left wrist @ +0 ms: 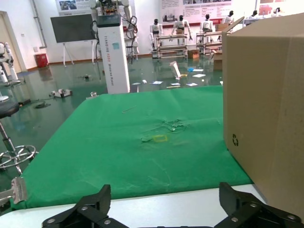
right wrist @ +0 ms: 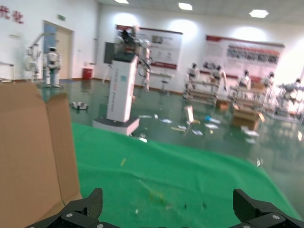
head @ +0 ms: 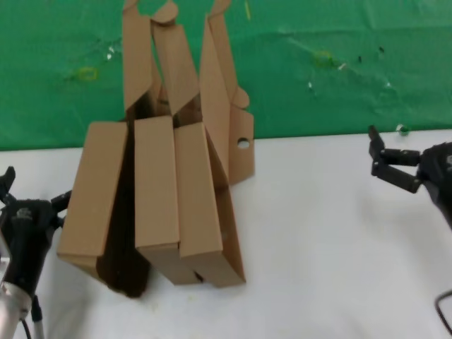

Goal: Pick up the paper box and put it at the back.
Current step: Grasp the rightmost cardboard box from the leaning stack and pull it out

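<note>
Paper boxes, three alike, standing side by side on white counter, lids up against the back.
Approach step: left gripper and right gripper both wide open, empty; next, probably reach to grasp a paper box.

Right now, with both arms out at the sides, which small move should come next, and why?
Probably the left gripper should move inward toward the nearest paper box, keeping its fingers open. Three boxes stand side by side, lids raised against the green backdrop, and none is held. The left wrist view already shows that box's wall close by. The right gripper is open too, but far from the boxes.
</note>
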Robot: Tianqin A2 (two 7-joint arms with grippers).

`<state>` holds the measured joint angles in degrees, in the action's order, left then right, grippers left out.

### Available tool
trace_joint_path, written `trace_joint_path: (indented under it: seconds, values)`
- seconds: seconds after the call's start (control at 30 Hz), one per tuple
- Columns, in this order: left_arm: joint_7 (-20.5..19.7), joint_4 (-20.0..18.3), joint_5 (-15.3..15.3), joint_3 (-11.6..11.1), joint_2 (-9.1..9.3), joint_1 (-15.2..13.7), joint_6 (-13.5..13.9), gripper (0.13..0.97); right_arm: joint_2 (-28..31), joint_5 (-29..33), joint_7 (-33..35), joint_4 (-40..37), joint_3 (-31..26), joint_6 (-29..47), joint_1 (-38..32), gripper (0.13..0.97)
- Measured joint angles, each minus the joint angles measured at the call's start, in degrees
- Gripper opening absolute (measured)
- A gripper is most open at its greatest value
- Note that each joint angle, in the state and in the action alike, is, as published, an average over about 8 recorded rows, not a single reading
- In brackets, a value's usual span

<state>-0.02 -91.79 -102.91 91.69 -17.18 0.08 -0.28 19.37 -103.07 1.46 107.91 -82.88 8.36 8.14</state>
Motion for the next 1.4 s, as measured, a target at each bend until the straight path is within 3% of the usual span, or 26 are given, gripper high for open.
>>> trace_joint_path:
  seconds: [0.23, 0.5, 0.7, 0.87, 1.0, 1.13, 1.4]
  values:
    - [0.0, 0.0, 0.0, 0.0, 0.0, 0.0, 0.0, 0.763, 6.3, 0.5, 2.1, 7.5, 2.6, 4.6, 5.9, 0.966]
    - [0.0, 0.0, 0.0, 0.0, 0.0, 0.0, 0.0, 0.595, 11.3, -5.2, 12.6, 9.4, 7.6, 20.8, 11.5, 0.966]
    - [0.0, 0.0, 0.0, 0.0, 0.0, 0.0, 0.0, 0.428, 14.9, -8.0, 19.6, 9.4, 7.7, 31.7, 14.9, 0.966]
    - [0.0, 0.0, 0.0, 0.0, 0.0, 0.0, 0.0, 0.4, 16.8, -8.5, 22.7, 9.0, 5.2, 36.6, 15.7, 0.966]
    - [0.0, 0.0, 0.0, 0.0, 0.0, 0.0, 0.0, 0.321, 17.4, -7.9, 23.1, 8.3, 1.7, 38.1, 13.9, 0.966]
    - [0.0, 0.0, 0.0, 0.0, 0.0, 0.0, 0.0, 0.243, 17.6, -5.7, 20.9, 7.5, -3.1, 37.4, 9.7, 0.959]
    - [0.0, 0.0, 0.0, 0.0, 0.0, 0.0, 0.0, 0.17, 17.2, 0.1, 14.3, 4.6, -13.3, 35.5, -0.5, 0.928]
